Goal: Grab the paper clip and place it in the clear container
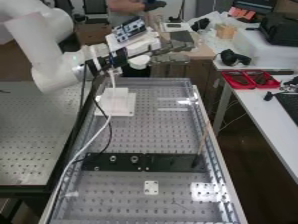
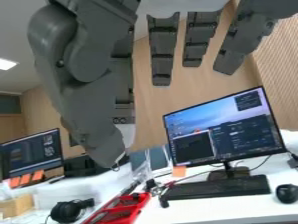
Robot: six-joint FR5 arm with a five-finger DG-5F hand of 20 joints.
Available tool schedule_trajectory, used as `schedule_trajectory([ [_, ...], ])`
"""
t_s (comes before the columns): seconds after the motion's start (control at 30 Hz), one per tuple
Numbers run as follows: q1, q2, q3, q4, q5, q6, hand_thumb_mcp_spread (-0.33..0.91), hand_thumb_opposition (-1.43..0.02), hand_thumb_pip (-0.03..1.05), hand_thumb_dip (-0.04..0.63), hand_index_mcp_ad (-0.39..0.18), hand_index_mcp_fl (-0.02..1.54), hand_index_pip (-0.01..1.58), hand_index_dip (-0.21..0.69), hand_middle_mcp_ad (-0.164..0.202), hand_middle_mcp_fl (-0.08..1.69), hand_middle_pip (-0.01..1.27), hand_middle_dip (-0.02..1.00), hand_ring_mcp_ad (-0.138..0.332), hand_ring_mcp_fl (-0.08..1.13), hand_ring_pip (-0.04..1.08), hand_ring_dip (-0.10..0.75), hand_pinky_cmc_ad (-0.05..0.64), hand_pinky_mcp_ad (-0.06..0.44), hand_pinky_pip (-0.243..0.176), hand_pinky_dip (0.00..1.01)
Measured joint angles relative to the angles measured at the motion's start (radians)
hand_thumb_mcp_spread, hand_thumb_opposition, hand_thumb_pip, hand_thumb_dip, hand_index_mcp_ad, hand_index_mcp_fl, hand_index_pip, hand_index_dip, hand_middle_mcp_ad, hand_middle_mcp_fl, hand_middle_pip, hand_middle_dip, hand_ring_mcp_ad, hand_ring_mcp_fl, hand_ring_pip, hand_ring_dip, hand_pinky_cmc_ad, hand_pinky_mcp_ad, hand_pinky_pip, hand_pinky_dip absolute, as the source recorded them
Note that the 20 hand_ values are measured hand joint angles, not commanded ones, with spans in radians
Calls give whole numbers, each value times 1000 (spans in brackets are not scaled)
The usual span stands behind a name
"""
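High view: the hand, upper centre of the frame, above the far end of the perforated bench; white plate, left of centre. Positions of paper clip and clear container cannot be told. Wrist view: fingers straight, spread apart; monitor beyond.

The high view's edge cuts off the white arm and the bench's near end. A white cable hides a strip of the white block. The contents of the red tray blur together. The wrist view's edges crop the robot hand, a mouse and a monitor.
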Motion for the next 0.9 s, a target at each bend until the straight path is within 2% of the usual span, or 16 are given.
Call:
schedule_trajectory([
  [0.17, 70, -12, 7, -13, 73, -8, 504, -986, 578, 251, -199, 709, 1328, 31, 75, 286, 126, 201, 115, 63, 96, 103, 346, 227, 5, 188],
  [0.33, 133, -55, 30, -33, 156, -26, 504, -988, 578, 251, -199, 709, 1332, 31, 75, 286, 126, 201, 115, 63, 96, 103, 344, 227, 5, 188],
  [0.73, 182, -191, 103, -86, 345, -29, 499, -991, 578, 251, -195, 703, 1316, 31, 75, 286, 126, 202, 115, 63, 99, 103, 344, 227, 5, 188],
  [0.9, 194, -240, 131, -105, 392, -23, 503, -990, 578, 251, -195, 703, 1316, 31, 75, 286, 126, 204, 115, 63, 103, 112, 354, 227, 5, 188],
])
